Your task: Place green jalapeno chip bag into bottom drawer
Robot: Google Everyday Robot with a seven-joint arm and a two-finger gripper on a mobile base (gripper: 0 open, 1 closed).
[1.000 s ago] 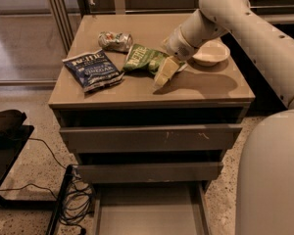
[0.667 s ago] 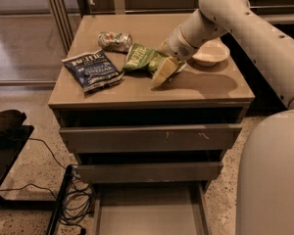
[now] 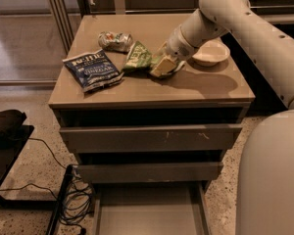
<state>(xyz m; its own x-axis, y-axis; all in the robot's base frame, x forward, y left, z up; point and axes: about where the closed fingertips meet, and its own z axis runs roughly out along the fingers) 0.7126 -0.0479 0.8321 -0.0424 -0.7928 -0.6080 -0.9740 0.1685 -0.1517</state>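
Reaching in from the right edge with the gripper, low over the middle of the cabinet top, at the right side of the green jalapeno chip bag. Touching that side. Gripper partly open and closing; cannot tell whether it is already holding anything. Bag reaching from left of the gripper to between its fingers, buckled upward, long axis running roughly left to right. Flanked by a dark blue chip bag toward the left edge, a crushed can nearer the back edge and a white bowl toward the right edge. Pulled out below the front edge, well apart from the bag: the bottom drawer.
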